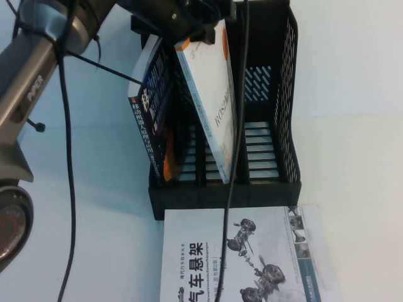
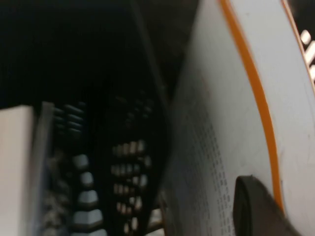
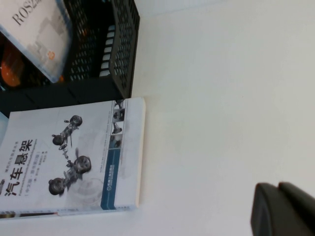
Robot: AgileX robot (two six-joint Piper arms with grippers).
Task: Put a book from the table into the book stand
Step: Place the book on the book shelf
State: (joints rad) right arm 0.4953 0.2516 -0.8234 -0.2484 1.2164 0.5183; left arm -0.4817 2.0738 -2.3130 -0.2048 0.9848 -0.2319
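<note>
white table point(image 1: 352, 126): left gripper point(image 1: 198, 28) clenched on white ros book point(image 1: 211, 94), lowering it into black book stand point(image 1: 283, 126), not yet released; right gripper point(image 3: 283, 211) idle above table, fingers together; suspension book point(image 1: 245, 258) left flat.

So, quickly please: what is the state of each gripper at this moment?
Left gripper: above the book stand, closed on the top edge of the white ROS book.
Right gripper: over bare table, closed, holding nothing.
</note>
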